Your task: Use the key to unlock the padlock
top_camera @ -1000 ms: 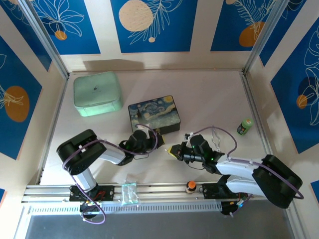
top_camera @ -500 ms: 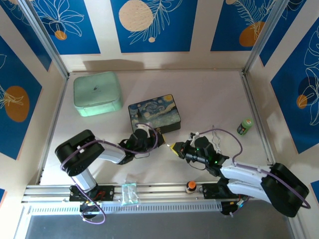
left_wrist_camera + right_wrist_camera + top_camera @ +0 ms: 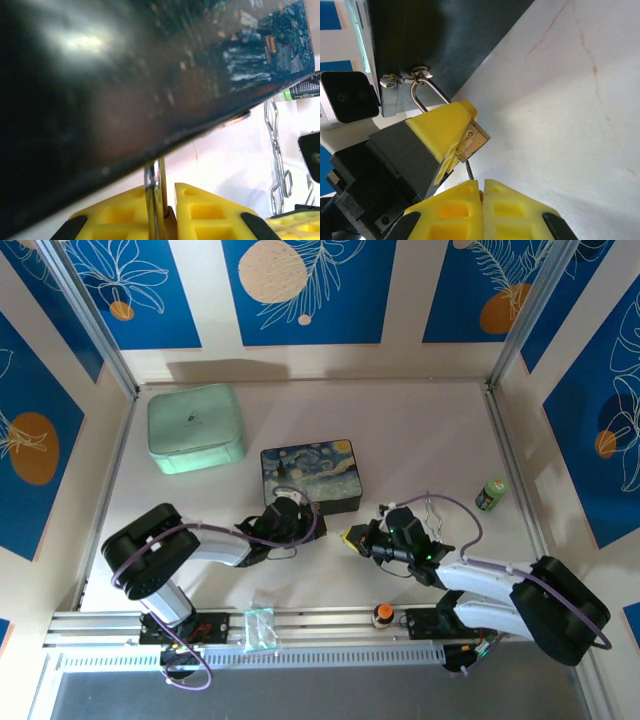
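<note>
While the top view looks down on the table [image 3: 420,430], the starry-night box [image 3: 310,475] sits near its middle, with a mint-green case [image 3: 195,427] at the box's 10 o'clock and a small green bottle [image 3: 491,493] at its 3 o'clock. The left gripper [image 3: 296,510] is up against the box's near edge at 7 o'clock. The right gripper [image 3: 351,538] lies at 5 o'clock, pointing toward it.

From the left wrist, the yellow fingers [image 3: 210,210] at 6 o'clock are clenched on the padlock [image 3: 169,220]. Its silver shackle [image 3: 154,187] rises to the box's dark side.

From the right wrist, the right jaws are pinched on the key [image 3: 469,171]. Its thin shaft runs toward 12 o'clock to the padlock's brass body; whether the tip is inside I cannot tell. The shackle hooks through the box's clasp [image 3: 402,80] at 10 o'clock.
</note>
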Controlling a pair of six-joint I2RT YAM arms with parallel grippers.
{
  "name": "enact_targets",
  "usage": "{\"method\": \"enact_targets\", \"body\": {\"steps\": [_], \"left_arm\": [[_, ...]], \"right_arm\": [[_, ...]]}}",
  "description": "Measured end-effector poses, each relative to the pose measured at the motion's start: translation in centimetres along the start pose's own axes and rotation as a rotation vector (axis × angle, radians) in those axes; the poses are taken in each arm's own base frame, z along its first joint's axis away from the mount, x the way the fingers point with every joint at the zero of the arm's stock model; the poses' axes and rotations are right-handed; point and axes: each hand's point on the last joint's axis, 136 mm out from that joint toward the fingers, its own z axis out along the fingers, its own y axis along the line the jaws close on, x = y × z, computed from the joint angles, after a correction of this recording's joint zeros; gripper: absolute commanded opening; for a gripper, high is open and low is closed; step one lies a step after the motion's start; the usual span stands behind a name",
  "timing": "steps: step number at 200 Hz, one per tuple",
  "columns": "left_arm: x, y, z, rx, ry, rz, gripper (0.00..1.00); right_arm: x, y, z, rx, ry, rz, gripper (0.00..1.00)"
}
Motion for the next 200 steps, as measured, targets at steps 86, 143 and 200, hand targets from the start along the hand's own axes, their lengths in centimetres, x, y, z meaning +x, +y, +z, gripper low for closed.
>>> {"method": "enact_targets", "body": {"steps": [86, 143, 200], "left_arm": [[0.1, -0.1, -0.3, 0.027, -0.010, -0.008, 0.28], [0.1, 0.1, -0.6, 0.035, -0.019, -0.006, 0.25], [0.0, 0.7, -0.5, 0.001, -0.046, 0.022, 0.31]], "right_arm": [[1.7, 0.2, 2.0, -0.017, 0.053, -0.007, 0.00], [1.2, -0.3, 2.1, 0.000, 0.041, 0.005, 0.00], [0.9, -1.0, 2.4, 0.021, 0.019, 0.008, 0.00]]}}
